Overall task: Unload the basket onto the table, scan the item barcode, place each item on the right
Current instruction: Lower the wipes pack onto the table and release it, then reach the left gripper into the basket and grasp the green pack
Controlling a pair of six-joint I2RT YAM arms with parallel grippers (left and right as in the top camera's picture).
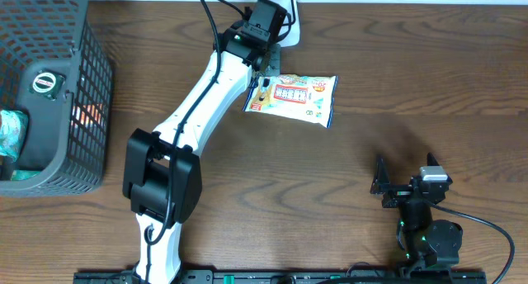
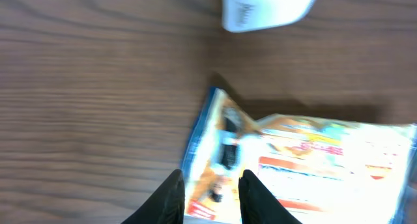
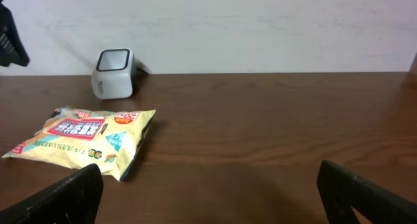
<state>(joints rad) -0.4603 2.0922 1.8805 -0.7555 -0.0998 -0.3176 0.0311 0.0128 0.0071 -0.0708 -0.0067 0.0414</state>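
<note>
Way off to the left of the left pincer (image 1: 264, 79) sits a dark grey plastic mesh basket (image 1: 82, 36) with a round white-and-green lid (image 1: 47, 83), a teal packet (image 1: 11, 134) and something orange (image 1: 89, 113) inside it, can't make out that last one tbh. The white left arm (image 1: 198, 102) stretches from the near edge of the brown wooden table (image 1: 412, 78) diagonally up to that pincer, which hangs right over the left end of the task item: a flat yellow snack packet with a blue edge and a red label (image 1: 295, 98). From the wrist cam the two black fingers (image 2: 171, 201) stand a narrow gap apart and the packet's blue-edged end shows in that gap, but I can't tell whether they're pinching it or just sitting above it. The rest of the packet runs out to the right of the pincer, lying flat on the table with the printed side up. Just beyond the left pincer and a touch right there's a small white rounded scanner box (image 3: 114, 73) with a dark window on its face, close to the packet but not touching it. Then well off to the right and nearer the base side, the right pincer (image 3: 208, 168) is spread wide with nothing between its fingers, and the packet lies ahead of it and to its left, well apart.
</note>
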